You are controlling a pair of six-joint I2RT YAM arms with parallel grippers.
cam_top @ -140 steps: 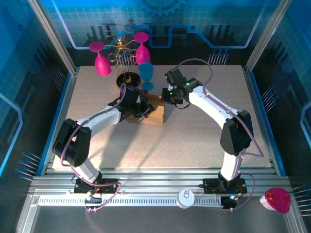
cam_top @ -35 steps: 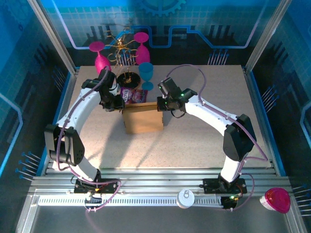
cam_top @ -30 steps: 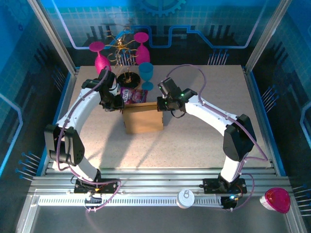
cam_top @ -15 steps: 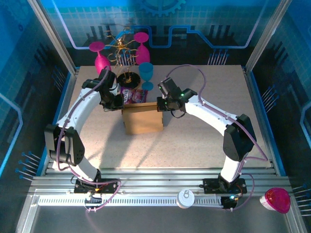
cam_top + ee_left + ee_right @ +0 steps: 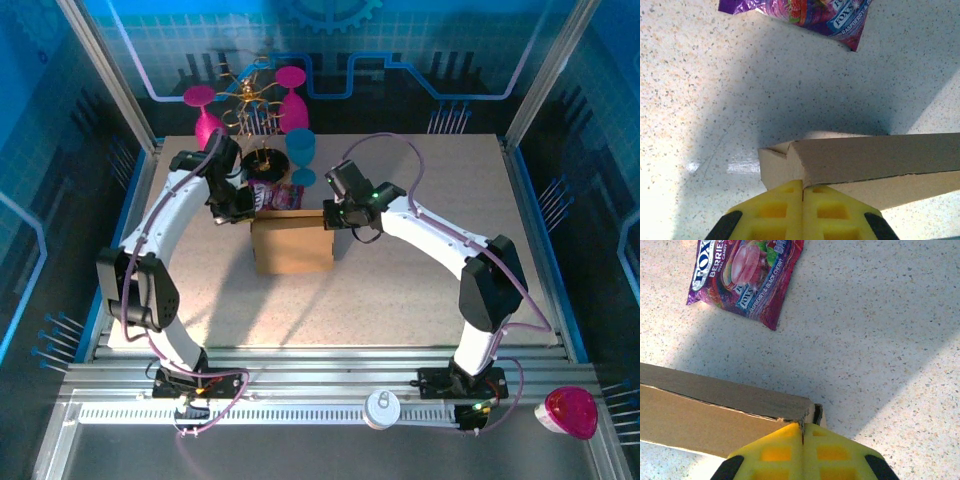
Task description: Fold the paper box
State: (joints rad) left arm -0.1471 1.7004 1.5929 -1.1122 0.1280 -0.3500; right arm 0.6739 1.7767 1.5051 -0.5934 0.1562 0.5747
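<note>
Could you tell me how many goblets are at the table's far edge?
3: one pink goblet left of the gold rack, a second pink goblet right of it, a blue goblet just nearer. The arms could hide more.

Speckled beige tabletop point(image 5: 420, 300) within blue-lit patterned walls point(image 5: 420, 50), aluminium rails point(image 5: 330, 385) in front.

We read the purple snack packet point(image 5: 747, 277) from the right wrist: "FOX", "BERRIES", "BLACK CHERRY" (smaller print stays blurred). From the left wrist, that packet point(image 5: 810, 12) shows "FOX'S" and "RASPBERRY".
</note>
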